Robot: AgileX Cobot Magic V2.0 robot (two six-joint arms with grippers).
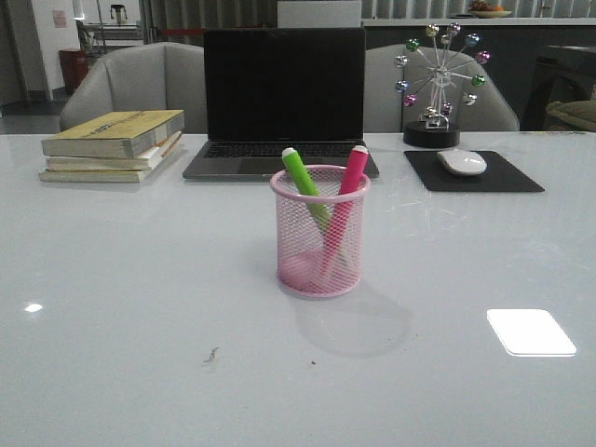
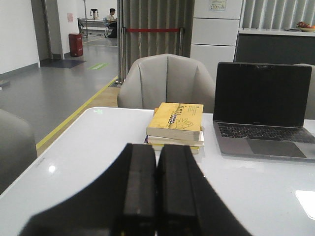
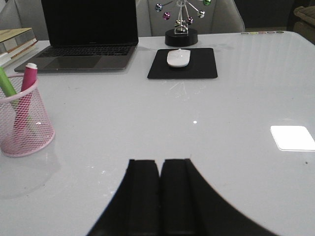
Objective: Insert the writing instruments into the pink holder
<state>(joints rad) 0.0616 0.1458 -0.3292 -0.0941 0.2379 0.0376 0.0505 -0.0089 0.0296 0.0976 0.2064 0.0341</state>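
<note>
White desk (image 1: 112, 307) carries the pink holder (image 1: 319, 247) at mid-desk, ahead of the laptop (image 1: 284, 98) at the far edge. Green marker (image 1: 303, 177) and pink marker (image 1: 346, 191) stand tilted inside it, tops apart. Left claw (image 2: 156, 189) and right claw (image 3: 160, 196): fingers pressed together, holding nothing.

Book stack (image 3: 15, 44) cut by the edge (titles unreadable); green marker (image 3: 7, 84) too.
</note>
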